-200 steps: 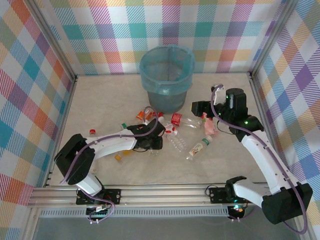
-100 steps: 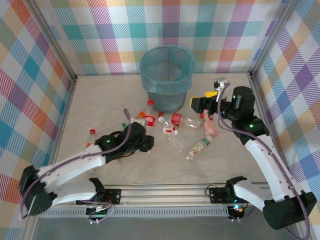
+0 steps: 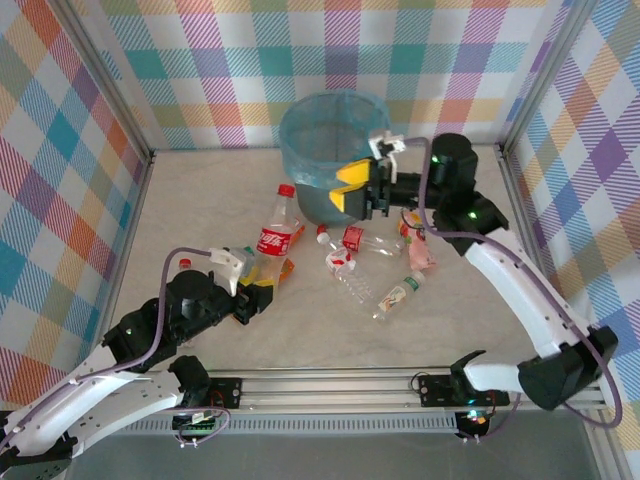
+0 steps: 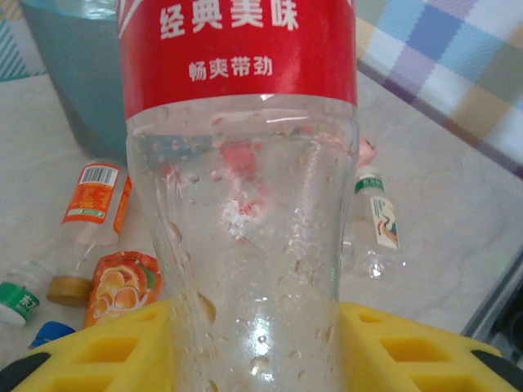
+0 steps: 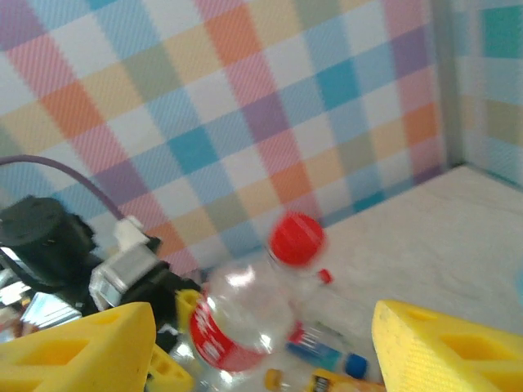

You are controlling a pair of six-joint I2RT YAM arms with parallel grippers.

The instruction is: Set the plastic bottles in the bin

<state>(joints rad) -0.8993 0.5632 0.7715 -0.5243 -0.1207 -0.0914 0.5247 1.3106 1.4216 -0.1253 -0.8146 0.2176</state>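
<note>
Left gripper [image 3: 252,292] clamped round base of red-label bottle [image 3: 272,238], bottle tilted toward 1 o'clock. Right gripper [image 3: 353,187] agape, empty, at 4 o'clock of bin [image 3: 300,160].

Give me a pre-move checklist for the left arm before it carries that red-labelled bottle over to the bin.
1. Grip: the left gripper has its yellow fingers on both sides of the lower body of the red-labelled clear plastic bottle: ok.
2. Bottle upright, red cap on top: ok.
3. Firmness of the grip: cannot tell.
4. Way to the round grey bin with the light-blue liner: the right gripper hovers at its near rim: not ok.
5. Right gripper open with nothing between its fingers: ok.
6. Job finished: not ok, other plastic bottles lie on the table near the bin.
</note>
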